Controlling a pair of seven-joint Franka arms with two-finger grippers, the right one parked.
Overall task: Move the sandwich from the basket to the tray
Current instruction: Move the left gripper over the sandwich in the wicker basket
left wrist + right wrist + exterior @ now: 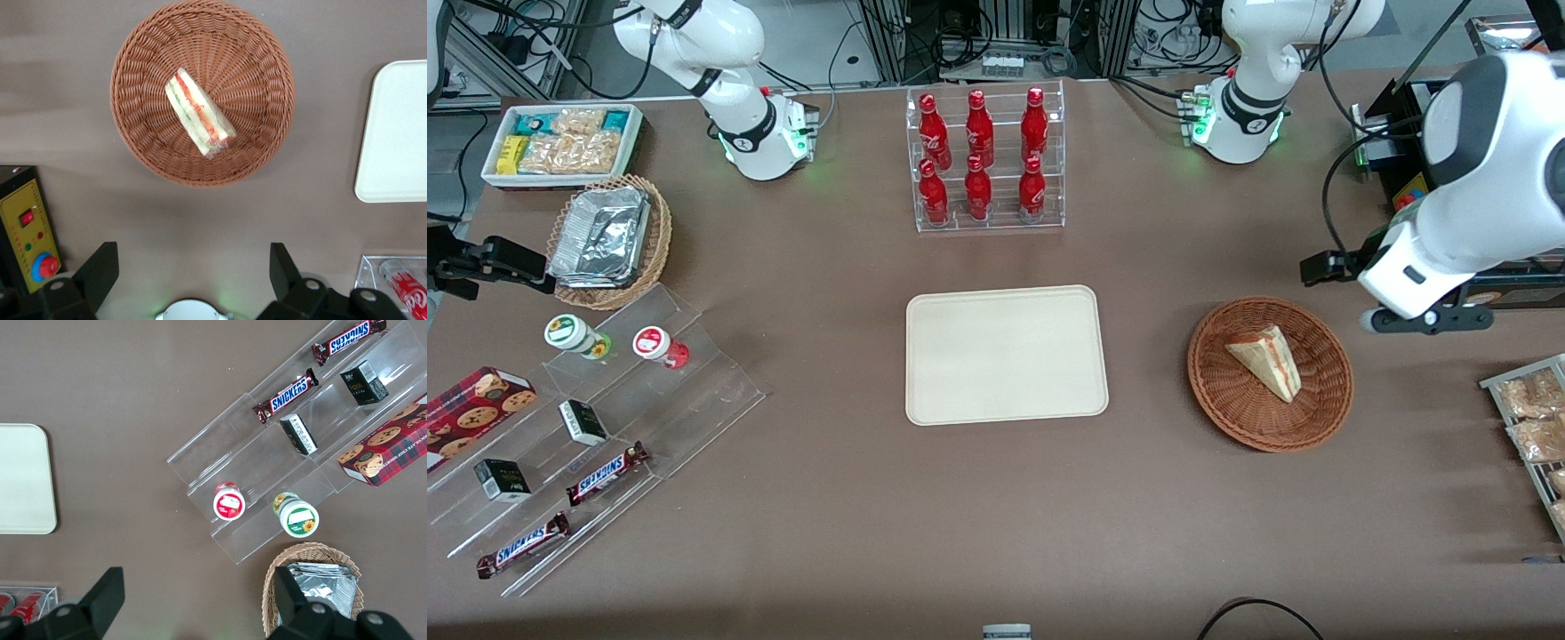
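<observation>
The gripper (pixel 190 277) hangs in the air above the table (pixel 996 498), fingers (pixel 100 267) spread wide with nothing between them, only brown tabletop and part of a white robot base in the gap. In the front view the working arm's white wrist (pixel 1449 258) fills the right edge of the frame, high over the table and just up and right of the basket (pixel 1325 418).

And there is the sandwich (pixel 1267 360), lying in that basket, a pale wedge with its pointed end away from the tray and its striped red, white and green edge showing. From the wrist camera the sandwich (pixel 199 113) sits a little off the basket's (pixel 253 60) middle, lying on its side.

The tray (pixel 1005 356) lies flat at the centre of the front view, with nothing on it, well apart from the basket with a strip of table between them. Its corner (pixel 393 133) also shows from the wrist.

Farther from the front camera than the tray stands a clear rack of red bottles (pixel 983 156).
</observation>
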